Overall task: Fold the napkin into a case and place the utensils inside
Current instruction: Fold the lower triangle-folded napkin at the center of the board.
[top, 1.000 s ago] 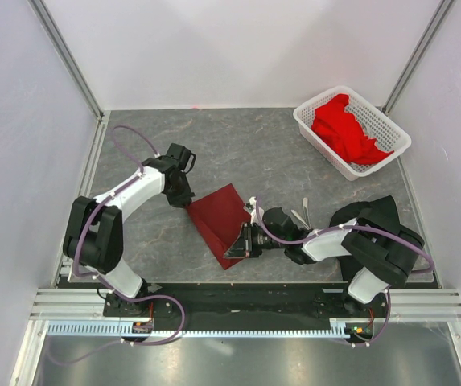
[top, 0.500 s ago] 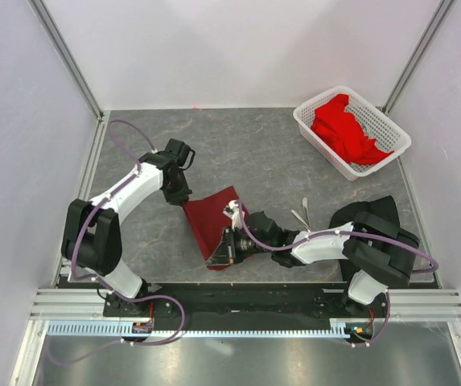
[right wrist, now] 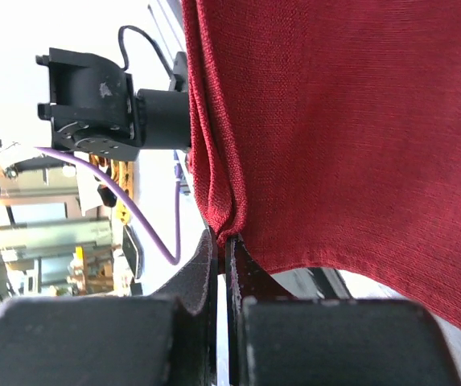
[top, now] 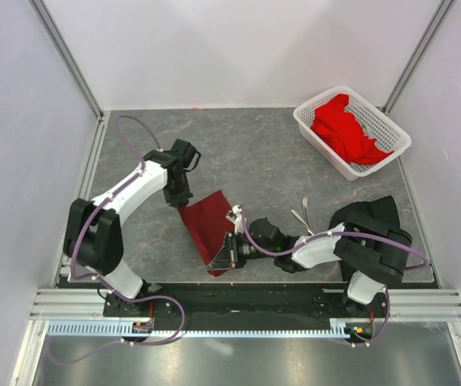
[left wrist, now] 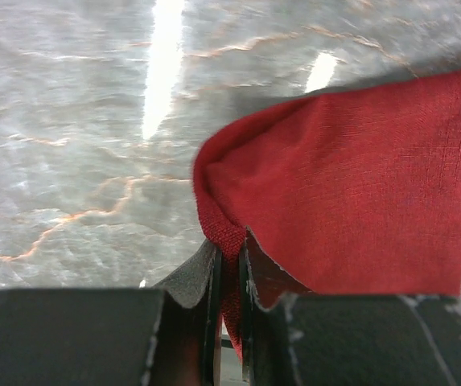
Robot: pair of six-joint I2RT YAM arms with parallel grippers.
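A dark maroon-red cloth napkin [top: 208, 223] sits toward the near edge of the grey marbled table [top: 278, 153], left of its middle, stretched between the two arms as a narrowed, slanting strip. The left jaws are closed to a thin slit on its far end; the left wrist view shows a folded corner [left wrist: 224, 233] pinched between them, raised above the table. The right jaws are pressed fully together on the near end, gripping a doubled edge [right wrist: 224, 217]. From above I cannot tell how much of the cloth rests on the table.

The slim silver metal fork and knife [top: 300, 215] lie right of the napkin. Only their far ends show; the right arm [top: 327, 241] hides the rest.

A white plastic lattice basket [top: 323, 149] holding bright red cloth [top: 347, 129] stands in the far right corner.
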